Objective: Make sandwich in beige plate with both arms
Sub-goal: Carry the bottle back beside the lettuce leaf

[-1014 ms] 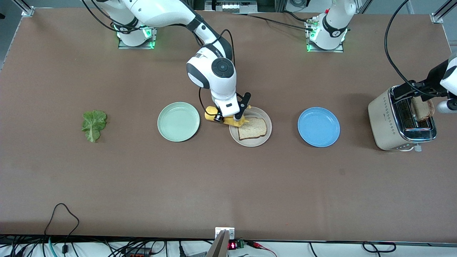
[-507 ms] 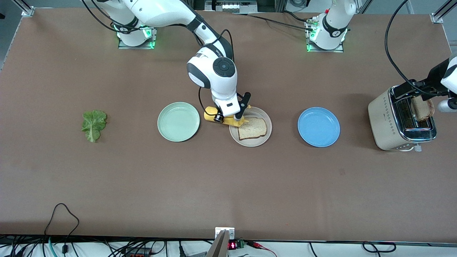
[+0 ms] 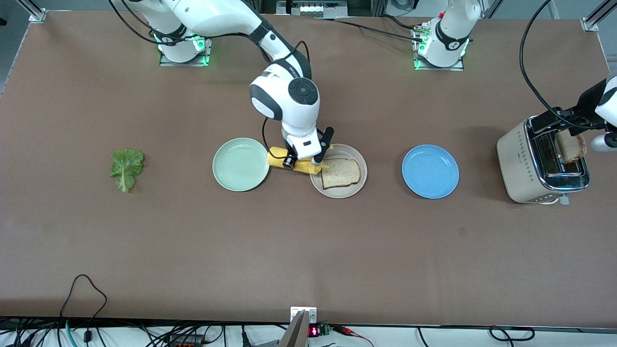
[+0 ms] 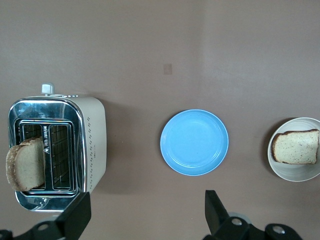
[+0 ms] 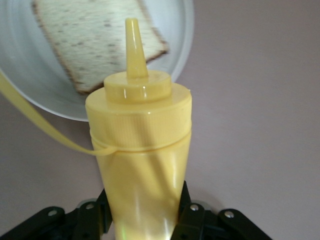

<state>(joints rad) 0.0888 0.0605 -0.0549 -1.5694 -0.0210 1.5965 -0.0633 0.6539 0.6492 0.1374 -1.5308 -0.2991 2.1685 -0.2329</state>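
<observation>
Brown tabletop (image 3: 308, 250) fills the front view, and at its centre sits the beige plate (image 3: 354, 188) with one bread slice (image 3: 341, 173) lying flat on it; no lettuce or second slice is on it yet. Over the plate's rim toward the frame's left hangs the right gripper (image 3: 308, 163), its fingers clamped on a yellow squeeze bottle (image 3: 294, 165); the bottle lies near level with its nozzle aimed at the slice, as the right wrist view shows (image 5: 132, 40). Compared with a second ago the right arm has swung the bottle flatter and drawn it a little toward the mint plate (image 3: 241, 164), so its base now overlaps that plate's edge in the front view. Outward, the blue plate (image 3: 430, 171) sits at centre right; the lettuce (image 3: 126, 168) lies at far left; the toaster (image 3: 540, 164) stands at the right edge with a second slice (image 3: 571, 147) sticking up from a slot. Over the toaster hangs the left gripper (image 4: 145, 215), fingers (image 4: 75, 217) spread wide and holding nothing, unchanged from the earlier frames.
</observation>
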